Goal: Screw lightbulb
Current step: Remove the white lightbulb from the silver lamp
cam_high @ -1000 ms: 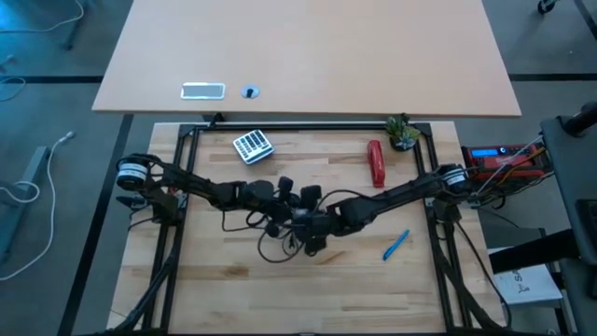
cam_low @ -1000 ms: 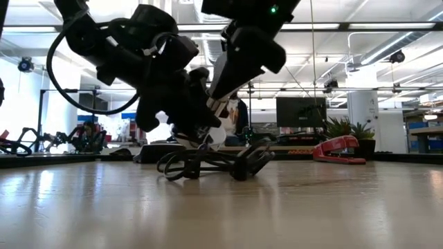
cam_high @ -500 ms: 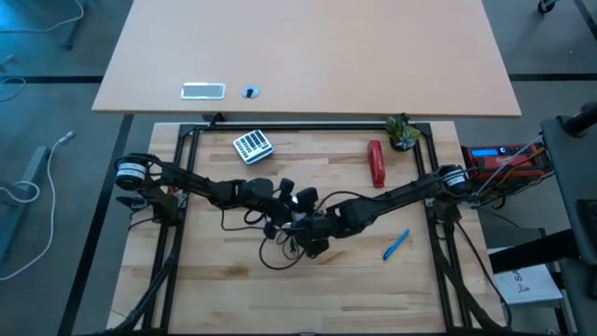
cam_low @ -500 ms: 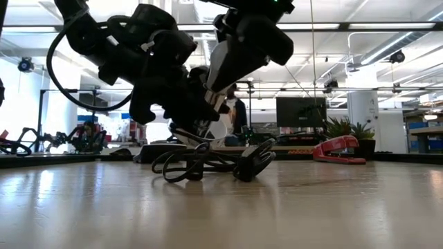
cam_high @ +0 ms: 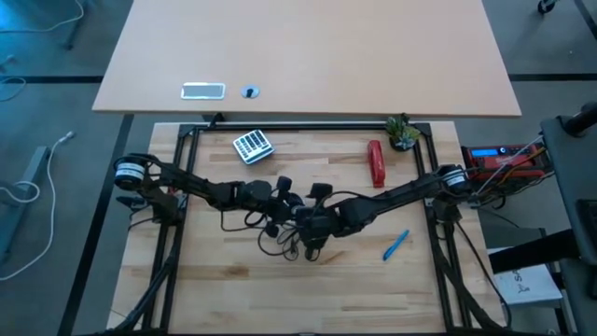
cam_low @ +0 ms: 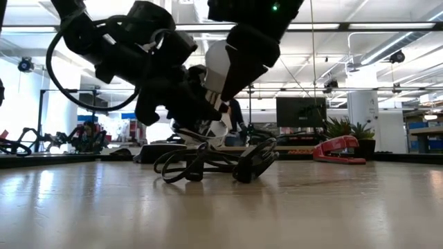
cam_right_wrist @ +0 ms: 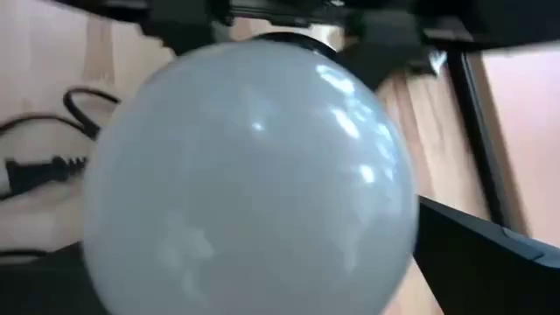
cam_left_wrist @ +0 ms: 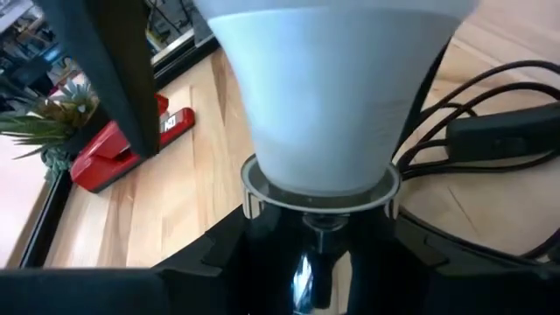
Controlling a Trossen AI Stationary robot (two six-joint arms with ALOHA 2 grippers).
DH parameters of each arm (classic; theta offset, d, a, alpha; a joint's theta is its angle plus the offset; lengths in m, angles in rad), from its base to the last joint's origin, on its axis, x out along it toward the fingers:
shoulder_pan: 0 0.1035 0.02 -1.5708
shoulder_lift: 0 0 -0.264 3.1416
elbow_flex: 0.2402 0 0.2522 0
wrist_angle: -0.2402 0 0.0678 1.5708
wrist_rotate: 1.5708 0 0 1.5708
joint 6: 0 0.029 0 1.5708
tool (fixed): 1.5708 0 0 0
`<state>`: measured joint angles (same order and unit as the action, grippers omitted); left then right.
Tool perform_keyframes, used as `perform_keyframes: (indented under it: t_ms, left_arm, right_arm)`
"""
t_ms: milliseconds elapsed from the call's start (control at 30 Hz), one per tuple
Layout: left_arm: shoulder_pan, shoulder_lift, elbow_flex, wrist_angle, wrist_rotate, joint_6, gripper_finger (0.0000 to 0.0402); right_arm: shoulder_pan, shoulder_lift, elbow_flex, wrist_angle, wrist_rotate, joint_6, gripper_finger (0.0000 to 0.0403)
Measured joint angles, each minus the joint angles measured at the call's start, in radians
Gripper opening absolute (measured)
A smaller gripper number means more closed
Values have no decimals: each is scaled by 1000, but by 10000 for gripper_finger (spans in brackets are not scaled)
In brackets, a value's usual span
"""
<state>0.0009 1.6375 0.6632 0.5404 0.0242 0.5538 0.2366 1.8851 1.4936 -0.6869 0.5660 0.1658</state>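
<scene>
Sitting in the silver socket [cam_left_wrist: 319, 188], lightbulb [cam_left_wrist: 328, 87] between right gripper [cam_high: 300, 215] fingers

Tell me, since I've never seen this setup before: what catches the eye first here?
The two dark arms meet over the middle of the wooden table, above a tangle of black cord. Between them sits the frosted white lightbulb, its narrow end seated in a shiny socket that the left gripper holds, while the right gripper stands open around the globe. Off toward the back right lies a red stapler beside a small plant.
</scene>
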Motion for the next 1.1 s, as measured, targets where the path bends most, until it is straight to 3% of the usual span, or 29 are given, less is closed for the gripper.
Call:
perform_keyframes:
  t_ms: [167, 367, 467, 800, 967, 1100]
  left_arm:
    - [1, -1, -6, -12, -56, -7, 163]
    - [3, -2, -25, -17, -91, 5, 158]
    - [4, -4, -26, 2, -82, 5, 160]
    - [13, -68, -49, 17, -78, -13, 161]
    - [30, -68, -60, 20, -112, -16, 161]
    - [43, -68, -76, 19, -114, -22, 162]
  right_arm:
    - [8, 0, -8, -115, 18, 294, 388]
    - [70, -1, -24, -395, 215, 586, 388]
    - [90, -2, -61, -434, 278, 652, 388]
    - [63, 1, -125, -348, 267, 658, 388]
    - [-8, 2, -147, -364, 83, 844, 384]
    - [-8, -3, -196, -371, 129, 882, 371]
